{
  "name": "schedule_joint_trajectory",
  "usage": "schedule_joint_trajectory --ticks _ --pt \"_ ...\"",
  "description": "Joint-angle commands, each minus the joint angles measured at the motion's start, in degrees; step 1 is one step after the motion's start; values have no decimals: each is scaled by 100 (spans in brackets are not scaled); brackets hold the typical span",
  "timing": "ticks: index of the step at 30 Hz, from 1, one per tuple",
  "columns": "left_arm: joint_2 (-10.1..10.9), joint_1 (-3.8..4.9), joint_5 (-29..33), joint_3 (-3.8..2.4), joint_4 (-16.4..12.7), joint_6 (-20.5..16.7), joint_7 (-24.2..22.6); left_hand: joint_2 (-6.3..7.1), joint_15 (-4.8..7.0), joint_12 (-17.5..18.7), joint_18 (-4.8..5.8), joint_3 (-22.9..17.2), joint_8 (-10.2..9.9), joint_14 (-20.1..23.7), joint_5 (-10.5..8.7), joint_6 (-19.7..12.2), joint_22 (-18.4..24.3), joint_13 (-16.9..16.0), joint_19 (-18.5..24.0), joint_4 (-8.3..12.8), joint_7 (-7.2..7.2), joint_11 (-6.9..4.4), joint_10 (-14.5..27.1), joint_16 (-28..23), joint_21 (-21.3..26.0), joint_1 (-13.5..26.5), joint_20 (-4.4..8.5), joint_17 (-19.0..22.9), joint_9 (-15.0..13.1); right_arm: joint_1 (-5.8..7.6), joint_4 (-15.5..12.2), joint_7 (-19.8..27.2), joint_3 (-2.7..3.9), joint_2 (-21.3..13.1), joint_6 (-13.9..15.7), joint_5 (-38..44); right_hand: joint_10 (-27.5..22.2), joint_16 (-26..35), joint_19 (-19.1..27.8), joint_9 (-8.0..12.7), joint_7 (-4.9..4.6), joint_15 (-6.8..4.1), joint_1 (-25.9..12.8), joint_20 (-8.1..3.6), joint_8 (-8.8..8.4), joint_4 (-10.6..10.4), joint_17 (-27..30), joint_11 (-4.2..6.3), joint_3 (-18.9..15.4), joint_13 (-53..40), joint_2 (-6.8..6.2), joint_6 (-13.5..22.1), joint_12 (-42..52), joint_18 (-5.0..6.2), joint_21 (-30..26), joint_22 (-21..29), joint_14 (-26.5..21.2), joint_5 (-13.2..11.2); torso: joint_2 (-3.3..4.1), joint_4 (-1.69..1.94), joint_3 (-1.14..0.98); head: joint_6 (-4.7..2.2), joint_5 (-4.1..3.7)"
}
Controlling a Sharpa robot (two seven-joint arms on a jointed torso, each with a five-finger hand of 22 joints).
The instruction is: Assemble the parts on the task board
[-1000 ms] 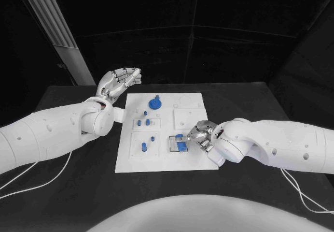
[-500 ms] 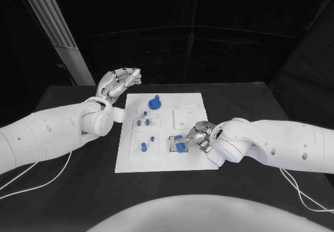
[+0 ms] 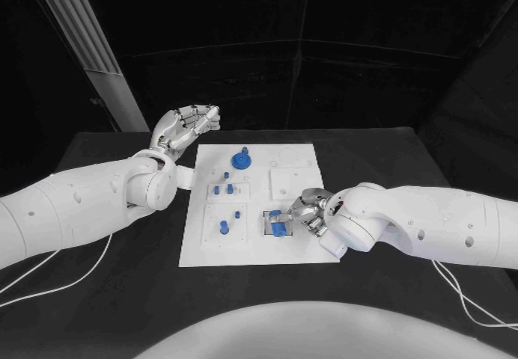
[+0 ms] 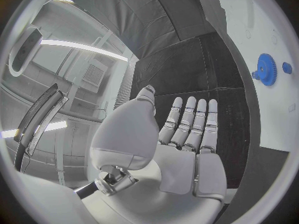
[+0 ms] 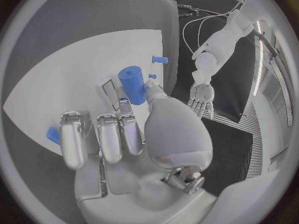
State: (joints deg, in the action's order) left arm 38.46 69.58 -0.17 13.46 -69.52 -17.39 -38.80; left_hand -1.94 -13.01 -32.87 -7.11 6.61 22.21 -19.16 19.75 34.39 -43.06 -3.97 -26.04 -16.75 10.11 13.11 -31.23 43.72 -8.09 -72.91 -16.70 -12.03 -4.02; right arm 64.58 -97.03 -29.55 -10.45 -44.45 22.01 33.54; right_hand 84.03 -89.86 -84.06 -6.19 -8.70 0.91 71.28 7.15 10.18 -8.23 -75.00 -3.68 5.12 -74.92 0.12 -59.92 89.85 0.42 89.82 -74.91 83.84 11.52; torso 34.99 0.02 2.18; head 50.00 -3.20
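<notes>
Fingers [image 5: 124, 129] of the right hand [image 3: 313, 212] were curled down over the near right part of the task board [image 3: 205, 250], and between the thumb and the nearest finger stood a blue cylinder [image 5: 132, 84], pinched upright with its open top facing up. In the head view the same cylinder [image 3: 278, 223] sat at the fingertips, over a small dark-edged recess in the board; whether its foot touched the board I could not tell. The other fingers of that hand lay side by side, bent, beside the cylinder and not on it. Another small blue part [image 5: 53, 134] showed just past the outer finger in the right wrist view. Further up the board stood a blue gear [image 3: 239, 159] near the far edge, a pair of small blue pegs [image 3: 221, 189] below it, and a blue piece [image 3: 224, 226] in the near left section, all well apart from the right hand. The left hand [image 3: 181, 126] was raised beyond the board's far left corner, above the black table [image 3: 129, 284], fingers [image 4: 187, 124] straight and close together, palm empty, touching nothing.
</notes>
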Motion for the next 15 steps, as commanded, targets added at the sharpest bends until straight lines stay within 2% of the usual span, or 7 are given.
schedule_joint_trajectory --ticks 1,5,8,15 --pt "2 8 3 -3 -13 57 -1005 -74 6 -21 36 30 33 39 31 -1 6 10 -22 1 508 0 33 29 40 4 9 10 2 6 4 -10 1 29 -60 56 597 -14 -594 5 125 -31 -25 -35 -56 -12 -1500 -7 -70 -1508 -73 -175 15 -42 18 -1509 616 -98 0 1 1 0 11" --pt "7 8 3 -3 -17 58 -1002 -74 6 -21 36 30 33 39 31 -1 6 10 -22 1 508 0 33 29 40 4 9 10 2 6 19 -19 1 49 -83 94 597 -14 -594 7 117 -28 -56 -32 -85 -31 -1500 -14 -121 -1508 -92 -187 15 -42 18 -1509 616 -214 -1 -2 5 0 10" --pt "5 8 3 -3 -17 61 -1002 -74 6 -21 36 30 33 39 31 -1 6 10 -22 1 508 0 33 29 40 4 9 10 2 6 24 -31 1 58 -112 124 597 -14 -594 11 102 -23 -108 -28 -129 -70 -1500 -27 -200 -1508 -107 -172 15 -42 18 -1509 616 -461 0 0 7 0 13" --pt "3 8 3 -3 -16 65 -1002 -74 6 -21 36 30 33 39 31 -1 6 10 -22 1 508 0 33 29 40 4 9 10 2 5 26 -53 1 79 -149 195 597 -14 -594 14 74 -4 -140 -15 -173 -94 -1500 -49 -313 -1508 -154 -108 15 -42 18 -1509 616 -578 -1 -3 6 0 13"
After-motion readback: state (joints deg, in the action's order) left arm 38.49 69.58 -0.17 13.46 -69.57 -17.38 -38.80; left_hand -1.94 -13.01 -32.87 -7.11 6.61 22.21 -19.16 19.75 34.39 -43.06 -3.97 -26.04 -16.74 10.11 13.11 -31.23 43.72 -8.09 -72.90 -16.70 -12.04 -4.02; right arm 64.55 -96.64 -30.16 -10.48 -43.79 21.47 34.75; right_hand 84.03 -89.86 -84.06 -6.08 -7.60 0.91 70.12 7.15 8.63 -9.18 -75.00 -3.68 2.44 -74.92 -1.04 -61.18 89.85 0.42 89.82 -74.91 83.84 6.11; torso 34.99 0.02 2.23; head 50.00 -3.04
